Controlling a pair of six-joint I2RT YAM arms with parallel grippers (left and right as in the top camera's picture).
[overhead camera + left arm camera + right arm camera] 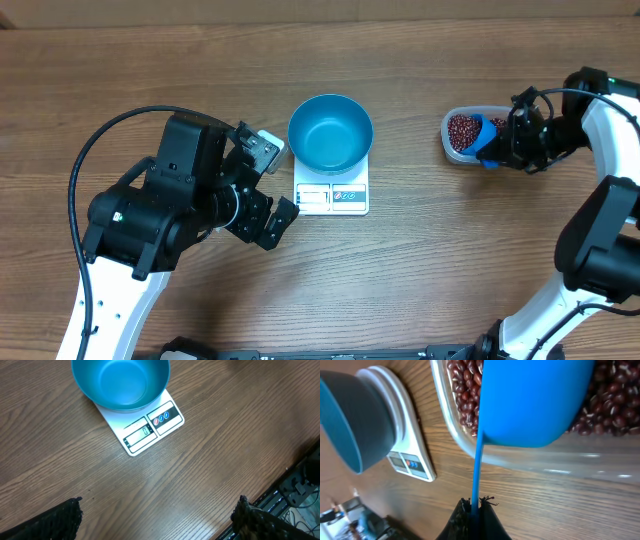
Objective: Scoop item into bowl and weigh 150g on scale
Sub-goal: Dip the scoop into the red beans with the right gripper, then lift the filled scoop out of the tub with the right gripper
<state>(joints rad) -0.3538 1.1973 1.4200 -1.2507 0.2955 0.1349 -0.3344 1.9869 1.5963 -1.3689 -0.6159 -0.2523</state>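
Beans [462,130] lie in a clear tub [448,142] well to the right of the scale [332,197] on the surface [450,260]; the blue bowl [330,132] sits on the scale, covering its back part. Left jaws stand wide just left of the scale. From the left wrist, the scale's display [138,435] shows in front of the bowl. From the right wrist, right jaws are clamped on the handle of a blue scoop [535,400], its cup down in the tub with the beans.

Left arm [160,215] and right arm [612,125] pair white links with black joint housings; a black cable [86,153] arcs off the left.
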